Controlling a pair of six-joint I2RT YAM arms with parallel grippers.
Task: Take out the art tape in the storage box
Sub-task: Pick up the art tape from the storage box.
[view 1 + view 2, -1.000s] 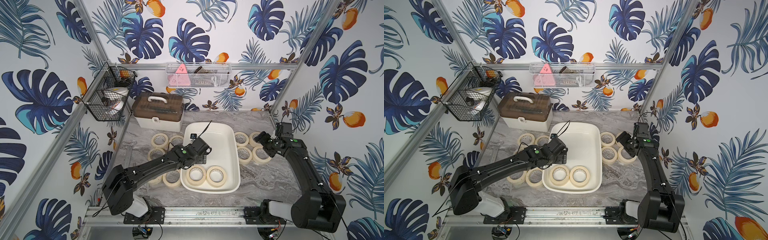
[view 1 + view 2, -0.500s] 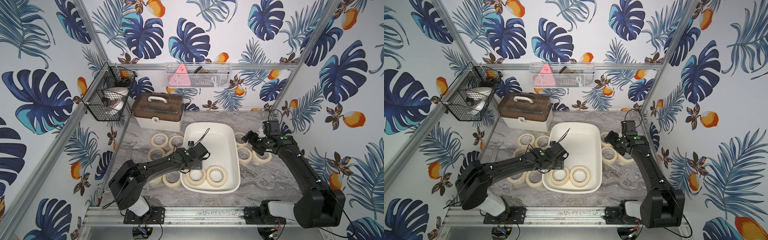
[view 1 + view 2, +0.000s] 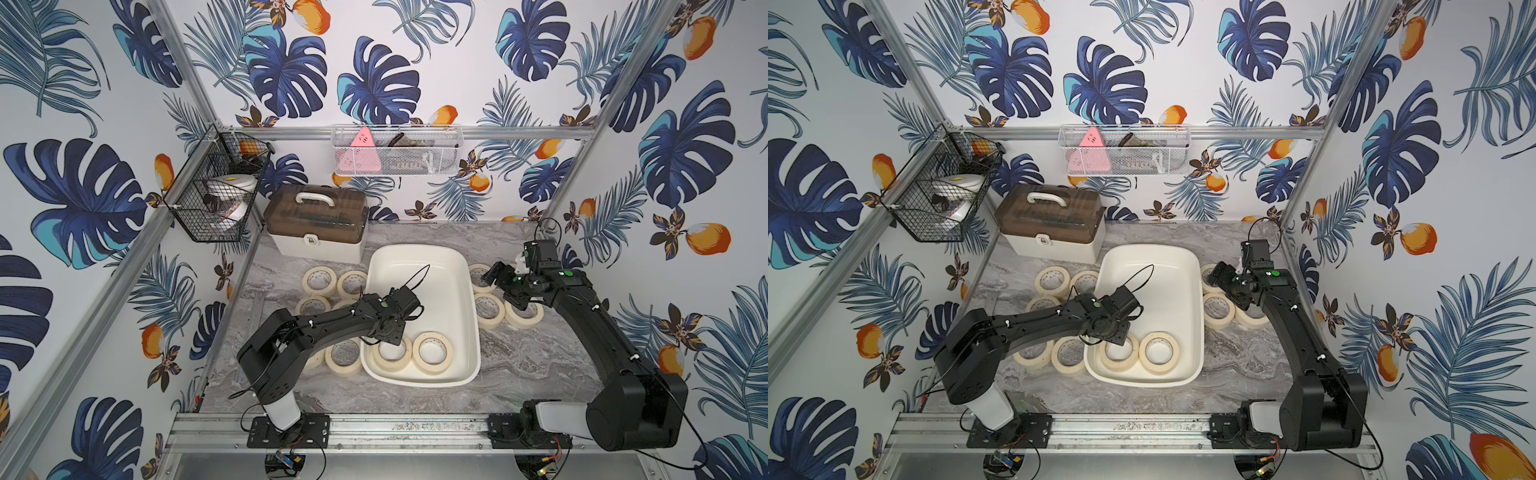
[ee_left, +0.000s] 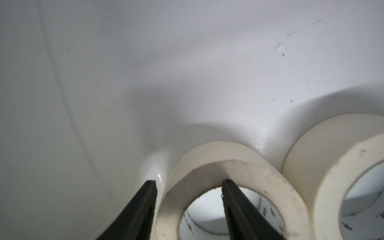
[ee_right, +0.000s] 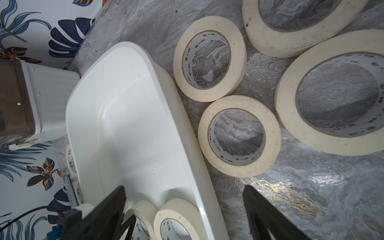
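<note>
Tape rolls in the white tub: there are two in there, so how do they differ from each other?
The corner roll has the left pincer astride its wall, one finger in the hole, one outside; the middle roll is untouched. The corner roll lies close beside a side wall of the storage box; the middle roll sits farther from either side. Both are cream rings of equal size, lying flat, side by side.

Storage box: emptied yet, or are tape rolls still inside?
Not empty: two tape rolls lie flat at the near end of the storage box; the left fingers straddle one's wall.
</note>
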